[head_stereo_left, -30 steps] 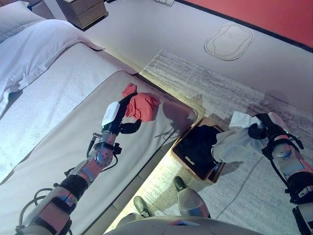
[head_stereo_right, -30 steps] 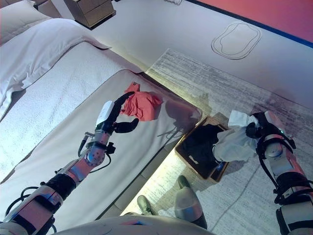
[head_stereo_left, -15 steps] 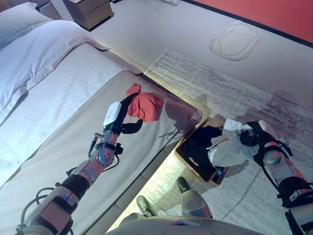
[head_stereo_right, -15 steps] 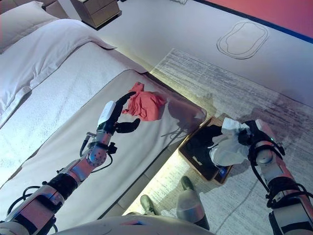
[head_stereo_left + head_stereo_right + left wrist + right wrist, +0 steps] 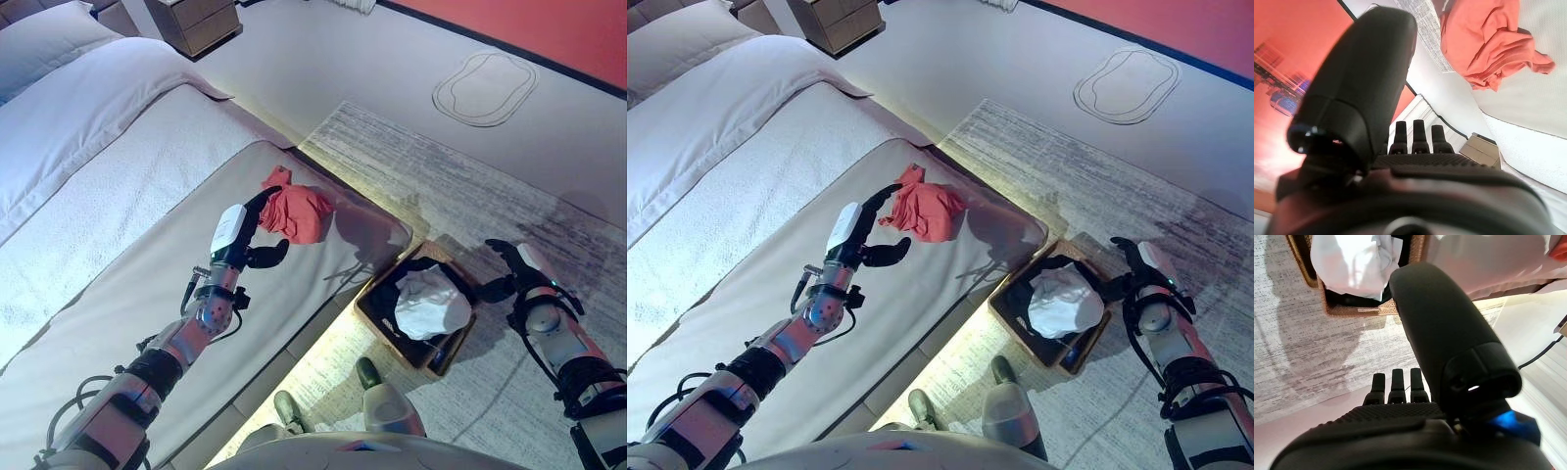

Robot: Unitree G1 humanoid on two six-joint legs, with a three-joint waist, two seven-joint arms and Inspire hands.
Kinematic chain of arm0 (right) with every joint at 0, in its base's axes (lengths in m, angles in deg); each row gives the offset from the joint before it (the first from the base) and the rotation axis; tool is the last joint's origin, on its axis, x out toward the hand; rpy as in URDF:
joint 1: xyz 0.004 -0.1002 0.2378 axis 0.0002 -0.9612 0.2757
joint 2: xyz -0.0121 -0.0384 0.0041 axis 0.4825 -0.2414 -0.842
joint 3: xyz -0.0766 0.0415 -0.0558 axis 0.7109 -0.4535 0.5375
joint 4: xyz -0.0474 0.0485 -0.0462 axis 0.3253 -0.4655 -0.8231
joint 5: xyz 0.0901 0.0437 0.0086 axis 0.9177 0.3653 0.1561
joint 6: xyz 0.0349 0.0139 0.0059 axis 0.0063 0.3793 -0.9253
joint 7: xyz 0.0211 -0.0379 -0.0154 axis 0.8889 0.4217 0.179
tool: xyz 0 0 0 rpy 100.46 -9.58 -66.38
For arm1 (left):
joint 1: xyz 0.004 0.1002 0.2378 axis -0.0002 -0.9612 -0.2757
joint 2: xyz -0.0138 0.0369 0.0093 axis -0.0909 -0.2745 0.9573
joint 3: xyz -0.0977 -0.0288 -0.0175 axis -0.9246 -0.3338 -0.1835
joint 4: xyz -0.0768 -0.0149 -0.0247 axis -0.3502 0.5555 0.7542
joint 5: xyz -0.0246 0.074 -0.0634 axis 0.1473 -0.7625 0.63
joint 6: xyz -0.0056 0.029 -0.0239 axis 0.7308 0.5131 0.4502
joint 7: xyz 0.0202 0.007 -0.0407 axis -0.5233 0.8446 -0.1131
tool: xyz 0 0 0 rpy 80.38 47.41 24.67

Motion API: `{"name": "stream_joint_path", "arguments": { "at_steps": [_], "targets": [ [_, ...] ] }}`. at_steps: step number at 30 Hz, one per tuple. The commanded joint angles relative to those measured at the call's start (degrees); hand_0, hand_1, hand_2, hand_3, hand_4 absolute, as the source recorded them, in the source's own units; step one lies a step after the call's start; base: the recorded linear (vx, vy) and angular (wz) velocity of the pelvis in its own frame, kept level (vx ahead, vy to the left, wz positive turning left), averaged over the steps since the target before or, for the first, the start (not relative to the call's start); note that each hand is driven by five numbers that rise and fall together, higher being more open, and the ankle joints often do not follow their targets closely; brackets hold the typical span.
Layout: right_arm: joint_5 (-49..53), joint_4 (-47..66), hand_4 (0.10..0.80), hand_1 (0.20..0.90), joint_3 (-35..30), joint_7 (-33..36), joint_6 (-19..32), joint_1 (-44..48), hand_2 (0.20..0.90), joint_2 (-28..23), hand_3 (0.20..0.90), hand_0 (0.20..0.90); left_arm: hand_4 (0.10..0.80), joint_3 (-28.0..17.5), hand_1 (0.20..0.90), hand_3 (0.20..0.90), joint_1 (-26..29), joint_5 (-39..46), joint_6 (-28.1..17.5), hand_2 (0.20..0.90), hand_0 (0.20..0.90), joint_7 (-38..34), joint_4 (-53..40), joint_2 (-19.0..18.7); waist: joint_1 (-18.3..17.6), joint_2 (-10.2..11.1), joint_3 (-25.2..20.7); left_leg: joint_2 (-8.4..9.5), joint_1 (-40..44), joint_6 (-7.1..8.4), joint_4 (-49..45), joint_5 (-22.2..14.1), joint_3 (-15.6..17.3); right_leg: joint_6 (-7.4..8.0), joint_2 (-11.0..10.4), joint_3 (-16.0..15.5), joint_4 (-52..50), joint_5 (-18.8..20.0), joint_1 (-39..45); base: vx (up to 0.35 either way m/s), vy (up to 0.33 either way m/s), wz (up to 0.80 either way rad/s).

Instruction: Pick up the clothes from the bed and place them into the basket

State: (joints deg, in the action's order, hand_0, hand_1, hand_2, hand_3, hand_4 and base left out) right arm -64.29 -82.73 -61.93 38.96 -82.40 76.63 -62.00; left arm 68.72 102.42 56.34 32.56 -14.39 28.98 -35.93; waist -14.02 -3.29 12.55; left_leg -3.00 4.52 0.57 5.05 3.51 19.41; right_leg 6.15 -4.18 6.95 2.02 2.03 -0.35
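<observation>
A crumpled red garment (image 5: 297, 210) lies on the bed (image 5: 118, 255) near its foot corner; it also shows as the red garment (image 5: 1488, 46) past my left hand's fingers. My left hand (image 5: 238, 232) hovers open just short of it, fingers straight. A white garment (image 5: 431, 303) lies in the brown basket (image 5: 370, 308) on the rug beside the bed, on top of dark clothing. The same white garment (image 5: 1354, 262) shows in the basket (image 5: 1359, 309) in the right wrist view. My right hand (image 5: 514, 269) is open just right of the basket, holding nothing.
White pillows (image 5: 59, 69) lie at the head of the bed. A wooden nightstand (image 5: 193, 22) stands on the floor beyond. The grey rug (image 5: 470, 186) spreads under the basket. A red wall (image 5: 549, 29) runs along the far side.
My right hand has let go of the white garment, which now lies in the basket, and the hand has opened and come down slightly. The camera has shifted slightly; the left hand holds its place.
</observation>
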Motion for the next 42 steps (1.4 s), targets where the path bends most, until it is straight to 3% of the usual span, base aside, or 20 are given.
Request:
{"name": "stream_joint_path", "arguments": {
  "at_steps": [1, 11, 17, 22, 25, 28, 33, 42],
  "targets": [
    [-0.2, 1.8, 0.8, 0.9, 0.4, 3.0, 1.4, 3.1, 0.9, -1.3, 0.9, 0.9, 0.8, -1.5, 0.9, 0.9, 4.4, -1.5, -3.0, 0.9, 0.9, -3.2, 0.1, -1.0, 1.6, 2.7, -2.5, -1.5, 1.3, 0.38, -6.4, -11.1, -1.5, 0.95, 1.4, -1.4, -3.3, -0.2, -4.3, 0.004, -0.01, 0.03],
    [0.1, 6.8, 0.8, 0.9, 0.8, 7.3, -1.6, 7.3, 0.9, -4.1, 0.9, 0.9, 0.8, -1.6, 0.9, 0.9, 4.4, -1.3, -2.5, 0.9, 0.9, -4.0, -0.4, -1.3, 3.4, 2.9, -2.0, -1.59, 0.9, 0.9, -6.4, -10.4, -3.5, 0.15, 1.2, -3.4, -4.4, -1.1, -3.7, 0.007, -0.016, 0.07],
    [0.6, 11.5, 0.8, 0.9, 5.7, 7.6, -6.4, 20.3, 0.9, -8.1, 0.9, 0.9, 0.8, -1.9, 0.9, 0.9, 5.9, -0.1, -2.4, 0.9, 0.9, -5.2, -0.2, -1.2, 5.7, 2.7, 0.1, -0.97, -1.9, 1.32, -8.7, -10.5, -6.7, -0.84, 0.9, -5.3, -6.7, -2.7, -4.9, -0.019, -0.02, 0.12],
    [1.8, 7.6, 0.8, 0.9, 11.0, 5.1, -5.4, 35.7, 0.9, -13.5, 0.9, 0.9, 0.8, -3.4, 0.9, 0.9, 6.8, 0.2, -4.3, 0.9, 0.9, -6.4, -3.3, -1.4, 8.6, -0.2, 4.4, 0.38, -7.5, 2.1, -13.1, -10.8, -9.9, -2.65, -0.4, -8.4, -10.8, -4.9, -9.4, -0.131, 0.064, 0.27],
    [3.5, 5.8, 0.8, 0.9, 16.5, 5.8, -6.0, 45.1, 0.9, -15.1, 0.9, 0.9, 0.8, -4.6, 0.9, 0.9, 7.1, 1.8, -5.2, 0.9, 0.9, -6.8, -5.6, -3.0, 10.7, -1.4, 8.6, 1.45, -14.5, 1.92, -21.3, -12.2, -12.0, -4.4, -1.7, -11.7, -18.9, -7.8, -15.1, -0.153, 0.019, 0.3],
    [5.2, 4.7, 0.8, 0.9, 20.1, 7.2, -7.0, 50.7, 0.9, -14.9, 0.9, 0.9, 0.8, -5.1, 0.9, 0.9, 7.5, 2.2, -5.0, 0.9, 0.9, -6.3, -7.3, -4.3, 12.4, -1.7, 10.9, 2.38, -19.8, 1.24, -27.1, -13.6, -13.5, -5.47, -2.5, -13.3, -24.6, -9.8, -19.5, -0.1, -0.069, 0.37],
    [5.4, 2.8, 0.8, 0.9, 23.0, 7.4, -9.4, 56.9, 0.9, -13.4, 0.9, 0.9, 0.8, -5.8, 0.9, 0.9, 5.8, 2.1, -6.3, 0.9, 0.9, -4.1, -11.9, -6.1, 15.4, -3.1, 14.6, 5.43, -28.1, 0.04, -34.7, -14.5, -16.9, -7.06, -3.1, -14.5, -34.4, -12.7, -26.5, -0.045, -0.06, 0.43],
    [11.7, -0.2, 0.8, 0.9, 20.8, 8.7, -10.0, 58.1, 0.9, -10.2, 0.9, 0.9, 0.8, -8.1, 0.9, 0.9, 3.4, 6.8, -7.1, 0.9, 0.9, -2.4, -16.4, -7.8, 18.4, -4.4, 17.2, 6.96, -37.5, -0.8, -44.2, -15.6, -18.8, -9.63, -3.1, -15.9, -47.4, -17.9, -34.1, 0.019, -0.056, 0.22]
  ]
}}
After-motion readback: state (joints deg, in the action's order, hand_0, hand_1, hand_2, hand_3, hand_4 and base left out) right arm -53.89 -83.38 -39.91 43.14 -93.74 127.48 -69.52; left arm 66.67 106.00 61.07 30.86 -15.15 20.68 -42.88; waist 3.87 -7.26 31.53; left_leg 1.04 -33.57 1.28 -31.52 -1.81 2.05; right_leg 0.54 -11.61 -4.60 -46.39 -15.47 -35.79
